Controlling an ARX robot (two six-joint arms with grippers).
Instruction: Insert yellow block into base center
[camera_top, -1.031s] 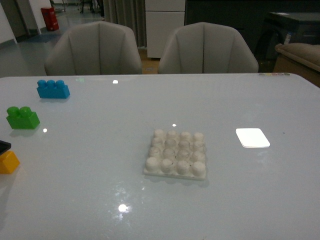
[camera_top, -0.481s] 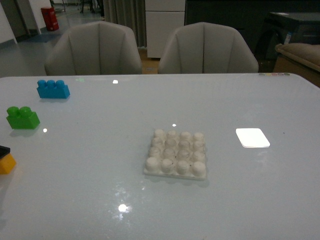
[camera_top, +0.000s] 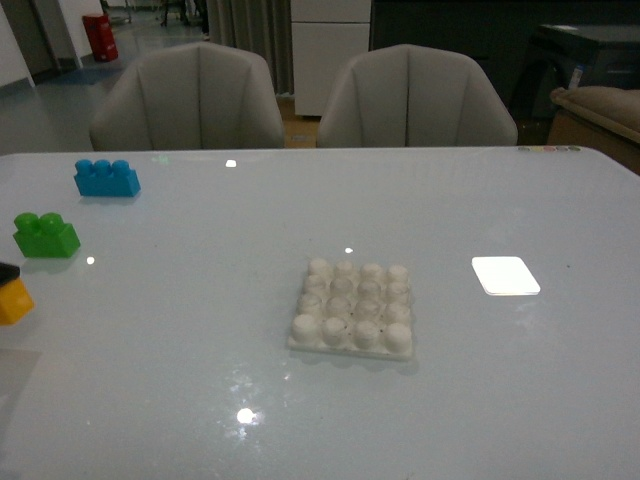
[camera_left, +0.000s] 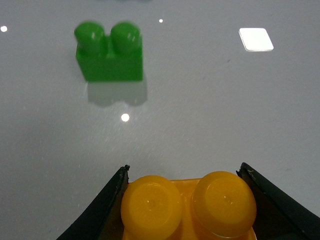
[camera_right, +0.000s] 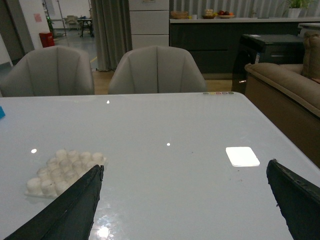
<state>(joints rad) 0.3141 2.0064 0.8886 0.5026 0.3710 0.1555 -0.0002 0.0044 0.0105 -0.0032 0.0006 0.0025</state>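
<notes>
Your left gripper (camera_left: 184, 170) pinches the yellow block (camera_left: 187, 206) by its sides, studs up (suits pressing onto the base (camera_top: 352, 306)); right gripper (camera_right: 185, 166) spread, empty.

Lying on a pale table (camera_top: 200, 400): white studded base (camera_top: 352, 310) near the middle; green brick (camera_top: 45, 236) and blue brick (camera_top: 105, 179) far left, apart; bright white patch (camera_top: 505, 275) right of base.

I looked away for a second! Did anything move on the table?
The yellow block, held in the left pincer, went up a little at the left edge of the front view, probably lifted off the table. The base, green brick and blue brick stayed where they were.
</notes>
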